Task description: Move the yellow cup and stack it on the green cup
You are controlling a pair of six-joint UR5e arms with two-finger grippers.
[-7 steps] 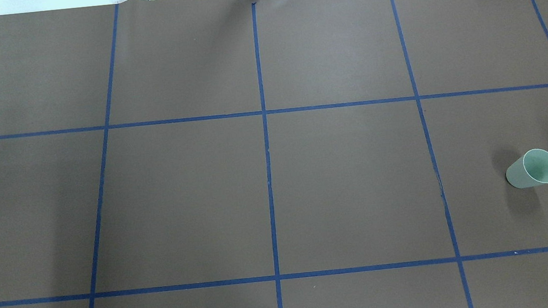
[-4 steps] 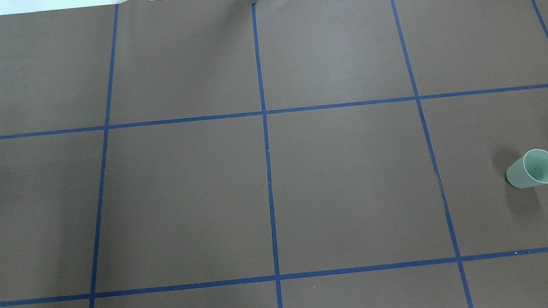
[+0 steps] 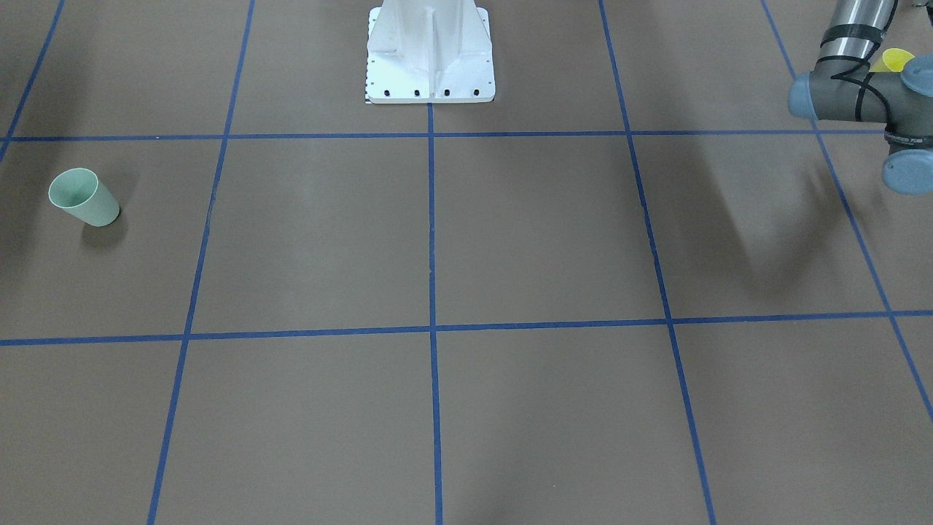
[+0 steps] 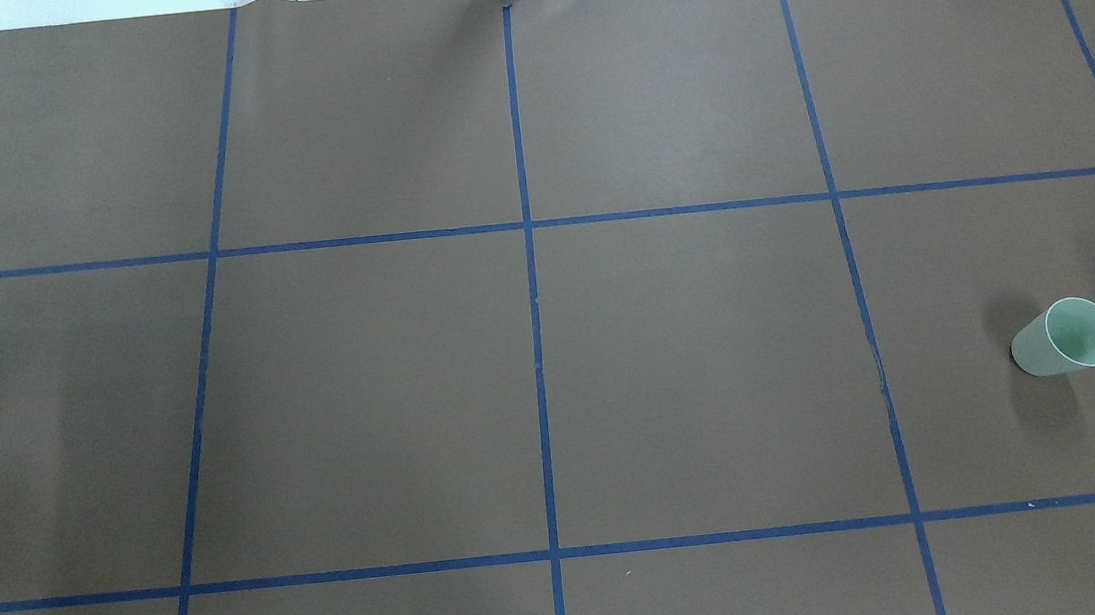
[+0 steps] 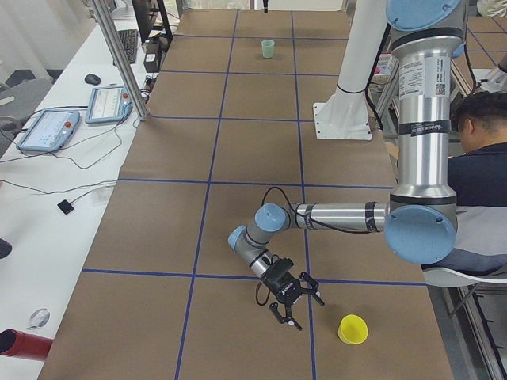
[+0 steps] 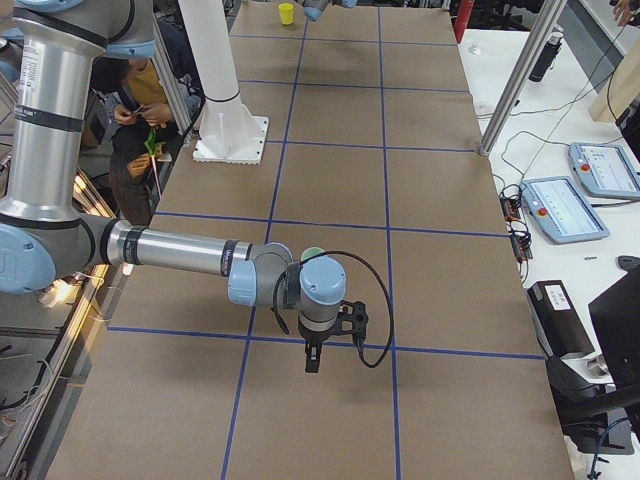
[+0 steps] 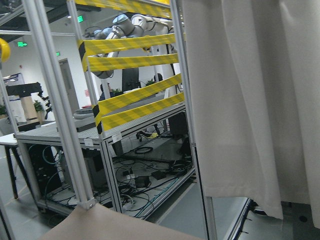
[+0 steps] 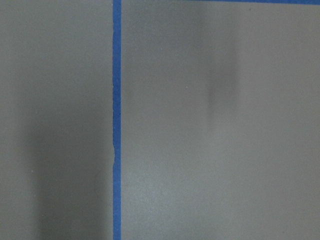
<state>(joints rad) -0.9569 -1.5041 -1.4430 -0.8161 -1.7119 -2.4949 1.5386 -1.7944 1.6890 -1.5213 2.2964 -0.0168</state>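
The green cup [image 4: 1063, 336] stands upright on the brown table at my right side; it also shows in the front view [image 3: 82, 197], and the right arm partly hides it in the exterior right view [image 6: 313, 253]. The yellow cup [image 5: 352, 328] stands upright near the table's end on my left side, and the left arm half hides it in the front view [image 3: 895, 58]. My left gripper [image 5: 297, 310] hangs low over the table, a short way from the yellow cup and apart from it. My right gripper [image 6: 312, 360] points down some way to the right of the green cup. Both grippers are open.
The white robot pedestal [image 3: 430, 58] stands at the table's near middle edge. Blue tape lines [image 4: 537, 349] divide the table into squares. A seated person [image 5: 483, 158] is beside the robot. Tablets [image 5: 47, 131] and cables lie on the side bench, next to a metal post [image 5: 119, 55].
The green cup has not moved. A faint shadow on the table's left side has shifted slightly to the left.
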